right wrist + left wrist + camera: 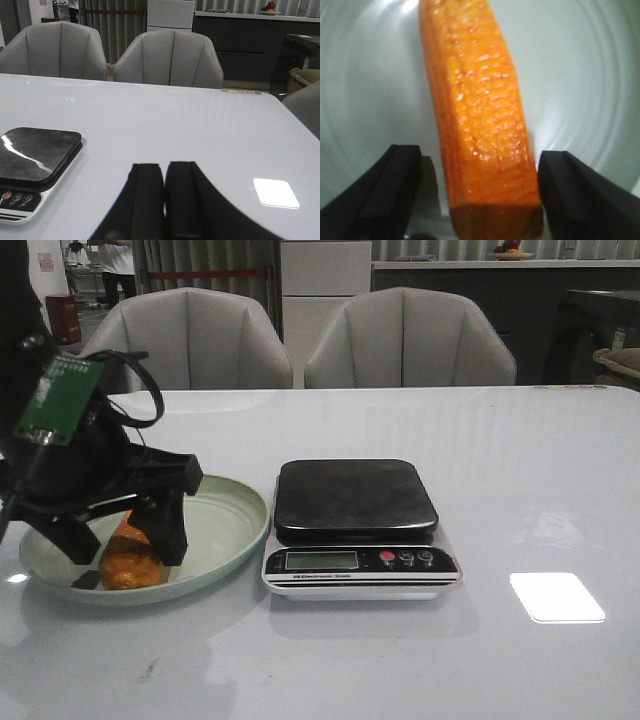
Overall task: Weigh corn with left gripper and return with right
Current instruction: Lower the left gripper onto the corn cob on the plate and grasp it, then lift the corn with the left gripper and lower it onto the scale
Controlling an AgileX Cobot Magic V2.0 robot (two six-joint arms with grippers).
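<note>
Front view: a kitchen scale (360,530) sits at the middle of a glossy white table (520,470), its square black platform smooth and bare, a small display and three round buttons on the white front strip. Just beside the scale, on its left, rests a shallow, round, pale green plate (225,515). In the plate lies the corn (128,552), an orange-yellow cob with rows of kernels. The left gripper (125,545), black and angular with a green circuit board on top and looped black cables, is lowered into the plate with its jaws spread on either side of the cob. Two grey upholstered chairs (410,340) stand behind the table, beyond the scale.

Left wrist view: the corn (480,125) fills the frame, its kernels glossy and ridged, its cut end flat and darker. The left gripper (475,195) is wide, one blunt black finger on each side of the cob; the plate (585,75) shows faint concentric rings. Whether the fingers (580,195) touch the cob cannot be told.

Right wrist view: the right gripper (164,205) hangs over bare table to the right of the scale (35,165), its two matte black fingers pressed together, holding nothing.
</note>
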